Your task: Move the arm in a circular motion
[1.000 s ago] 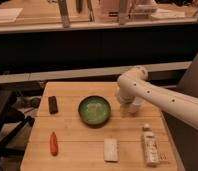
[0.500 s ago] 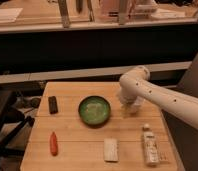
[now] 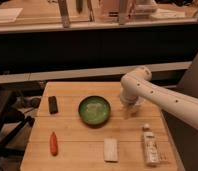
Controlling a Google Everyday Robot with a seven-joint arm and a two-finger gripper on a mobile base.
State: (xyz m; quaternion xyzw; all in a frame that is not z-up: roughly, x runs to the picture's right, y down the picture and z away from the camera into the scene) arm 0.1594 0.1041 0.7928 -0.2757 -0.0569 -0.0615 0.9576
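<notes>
Hand (image 3: 131, 109) (open or clenched, I cannot tell) hangs from the arm (image 3: 164, 98) beside the green bowl (image 3: 94, 110).

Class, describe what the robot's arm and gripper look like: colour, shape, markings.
The arm is white, made of thick smooth tubular segments with rounded joints and small dark dots along it. The gripper, hanging at its end just right of the green bowl, looks pale and short.
</notes>
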